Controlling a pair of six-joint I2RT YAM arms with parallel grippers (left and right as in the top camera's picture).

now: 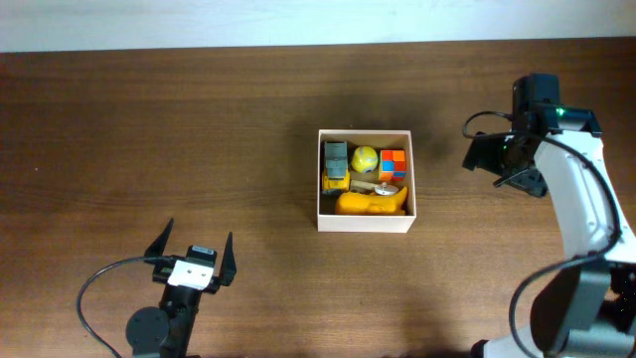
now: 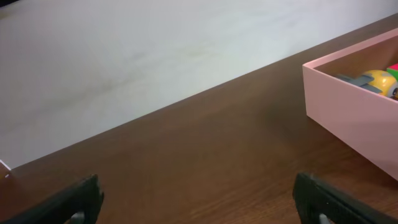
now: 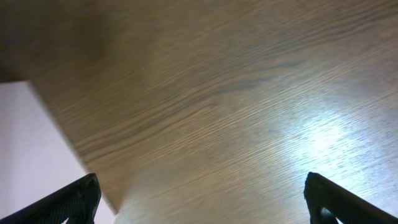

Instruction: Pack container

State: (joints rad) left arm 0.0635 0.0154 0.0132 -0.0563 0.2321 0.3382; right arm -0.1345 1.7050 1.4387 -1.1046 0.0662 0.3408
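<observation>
you face a dark wood-grain table (image 1: 149, 129) with a soft sheen. the container (image 1: 365, 225) has matt white card walls; the toys (image 1: 370, 204) inside look like smooth, glossy plastic.

No text, label, brand, number or sign can be read in any view; nothing legible is seen on the container (image 1: 365, 221) or its toys.
</observation>
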